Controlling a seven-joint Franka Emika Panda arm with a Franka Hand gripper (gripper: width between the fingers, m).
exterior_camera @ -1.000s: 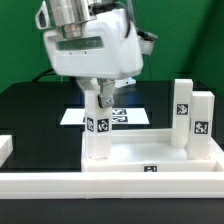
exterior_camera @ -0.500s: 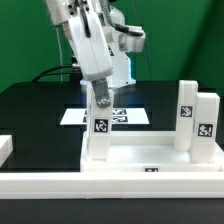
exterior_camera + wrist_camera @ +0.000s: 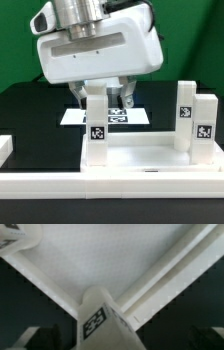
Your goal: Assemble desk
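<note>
exterior view: desk top (image 3: pixel 150 160) lying upside down on the black table (image 3: pixel 30 120), raised rim around it, near the front white border rail (image 3: pixel 110 188). four legs standing upright on the top, one mostly hidden behind the left leg. one leg (image 3: pixel 97 135) at the corner toward the exterior view's left, tag facing the camera. two more, a leg (image 3: pixel 184 118) and a neighbouring leg (image 3: pixel 203 125), close together at the exterior view's right, each tagged. gripper (image 3: pixel 98 95) directly above the left leg, fingers (image 3: pixel 82 95) parted and flanking its upper end; jaws released, not clenched on it, though hard to tell whether a pad brushes the leg. large white wrist housing filling the upper part of the picture. marker board (image 3: pixel 135 116) flat on the table behind the desk top, partly hidden by the gripper and the leg. short white block (image 3: pixel 5 148) at the exterior view's left edge, apart from the desk.

wrist view: looking straight down the leg (image 3: pixel 98 317), tag visible on one face, standing in a corner of the desk top (image 3: pixel 110 258) where two rim walls meet. dark fingertips (image 3: pixel 33 336) blurred at either side of the leg, apart from it, gap showing on both sides. dark table outside the rim.
</note>
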